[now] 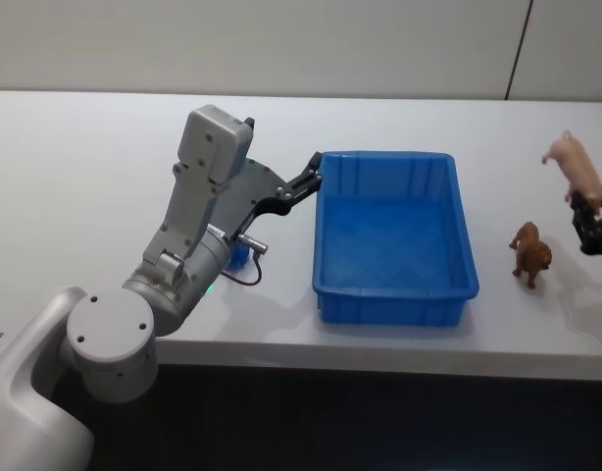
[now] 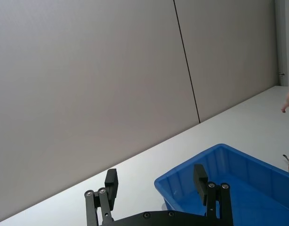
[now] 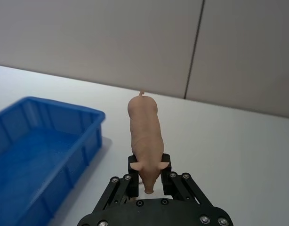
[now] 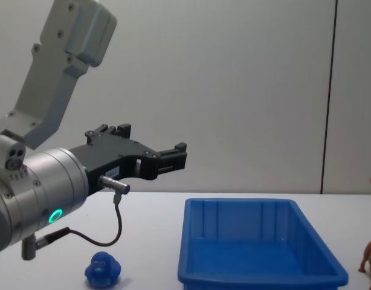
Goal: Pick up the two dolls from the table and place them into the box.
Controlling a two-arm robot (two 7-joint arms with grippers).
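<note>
Right now the right gripper (image 3: pixel 149 167) is clamped on the head end of a smooth pale pink pig (image 3: pixel 145 136), a moulded figure with pointed ears and a small upturned tail, held up above the white table (image 1: pixel 85 177) close to its right edge. On the tabletop between that edge and the box (image 1: pixel 391 240) stands the glossy brown four-legged animal (image 1: pixel 529 252), upright and apart from both. The box is bright blue plastic, rectangular and open-topped, with sloped ribbed walls, a thick rim and a finely stippled floor that shows bare; it sits near the table's front edge. A round blue big-headed figure (image 4: pixel 101 269) rests on the table left of the box, near the front edge. The left gripper (image 4: pixel 173 154) hovers just outside the box's far left corner, its black fingers spread wide with nothing between them.
</note>
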